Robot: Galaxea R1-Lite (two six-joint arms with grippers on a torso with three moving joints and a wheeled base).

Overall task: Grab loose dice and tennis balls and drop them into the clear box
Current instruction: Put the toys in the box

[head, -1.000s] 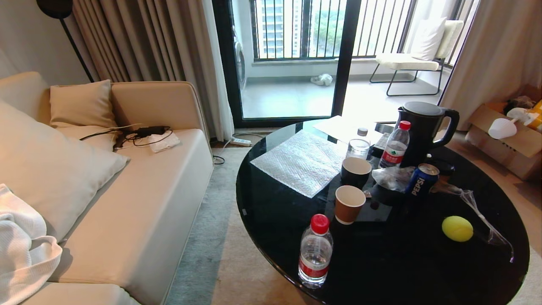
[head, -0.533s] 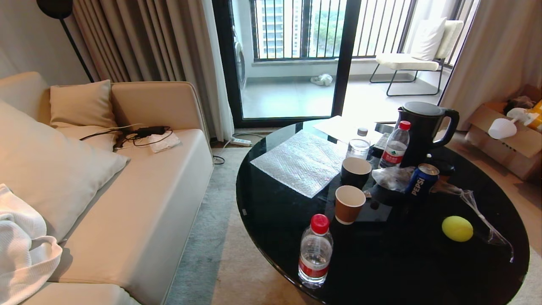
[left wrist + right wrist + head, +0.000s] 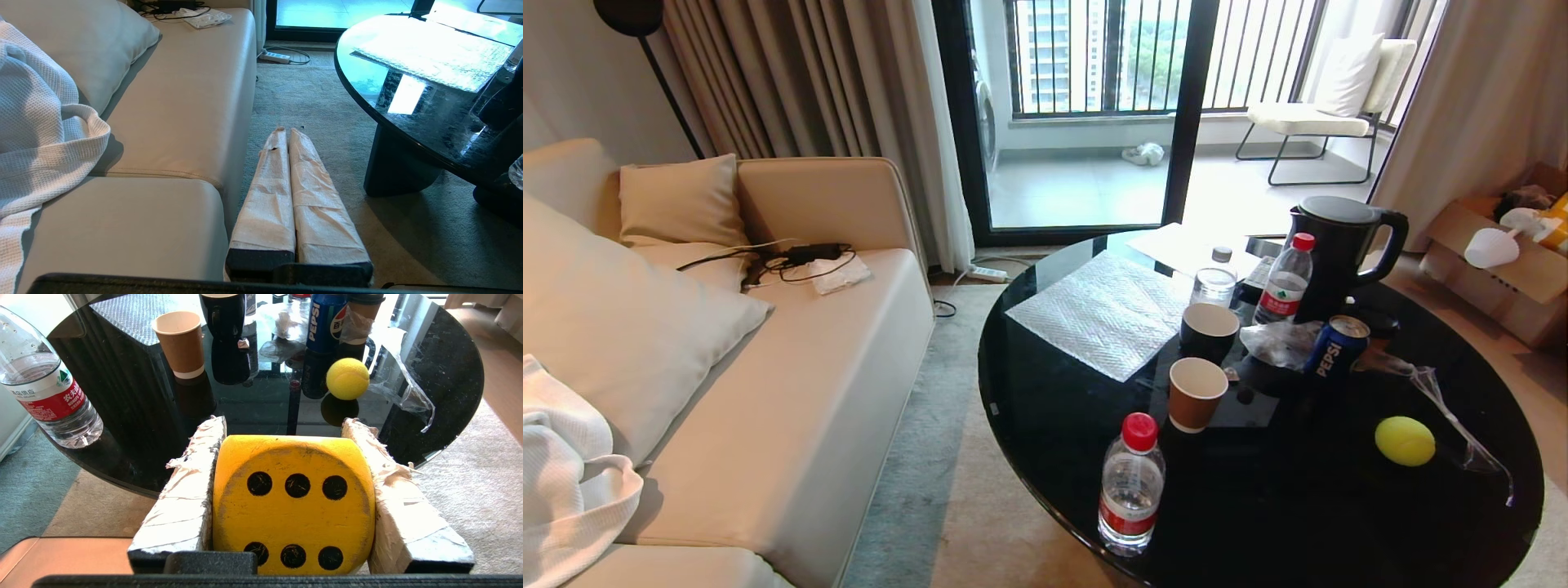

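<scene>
Right gripper [image 3: 286,424] jaws pinching yellow die [image 3: 293,504], six-dot face toward the wrist camera, held just off the near edge of the black round counter [image 3: 1339,523]. Tennis ball [image 3: 1405,441] sits on the counter beside clear plastic wrap [image 3: 1462,425], near Pepsi can [image 3: 1335,347]. Left gripper [image 3: 286,130] jaws pressed together, empty, over carpet between sofa [image 3: 196,110] and counter.

bare glass surrounds the tennis ball [image 3: 1405,441]; plastic wrap [image 3: 1462,416] crowds its right, pepsi can [image 3: 1335,347] behind.
</scene>
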